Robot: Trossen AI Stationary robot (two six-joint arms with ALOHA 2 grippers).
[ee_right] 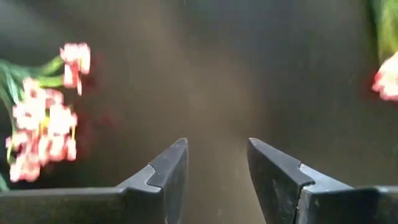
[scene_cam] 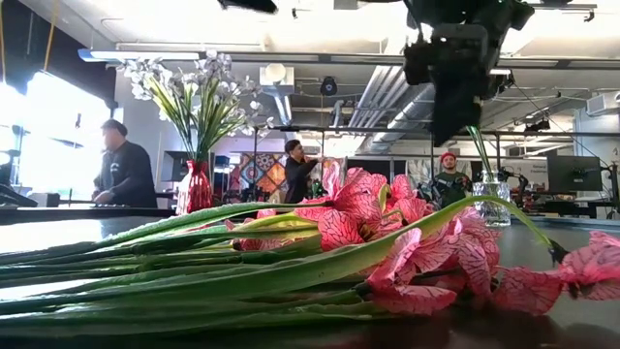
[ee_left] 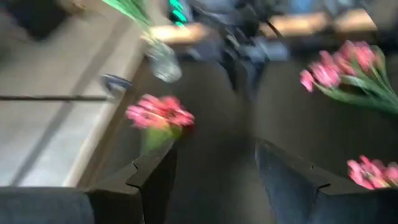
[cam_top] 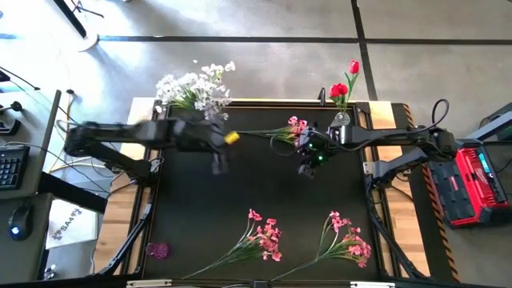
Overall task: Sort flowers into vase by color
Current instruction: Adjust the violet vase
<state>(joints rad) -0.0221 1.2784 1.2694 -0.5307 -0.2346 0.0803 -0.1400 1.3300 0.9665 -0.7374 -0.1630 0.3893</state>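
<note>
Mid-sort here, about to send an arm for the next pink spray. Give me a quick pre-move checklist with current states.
1. Left gripper empty, fingers apart: ok.
2. Right gripper empty, fingers apart: ok.
3. Pink sprays waiting at the table's front edge, left one and right one, lying apart: ok.
4. Third pink spray lies near the right gripper, seated in no vase: not ok.
5. White flowers in their vase, red tulips in theirs: ok.
6. Left arm steady: not ok, it shows blurred.

A small purple object (cam_top: 158, 250) lies near the black table's (cam_top: 256, 200) front left corner. Off its right side sits a red case (cam_top: 475, 182). A keyboard (cam_top: 10, 166) and mouse (cam_top: 18, 220) rest on a desk beyond its left edge. Three people (scene_cam: 124, 172) stand in the room behind.
</note>
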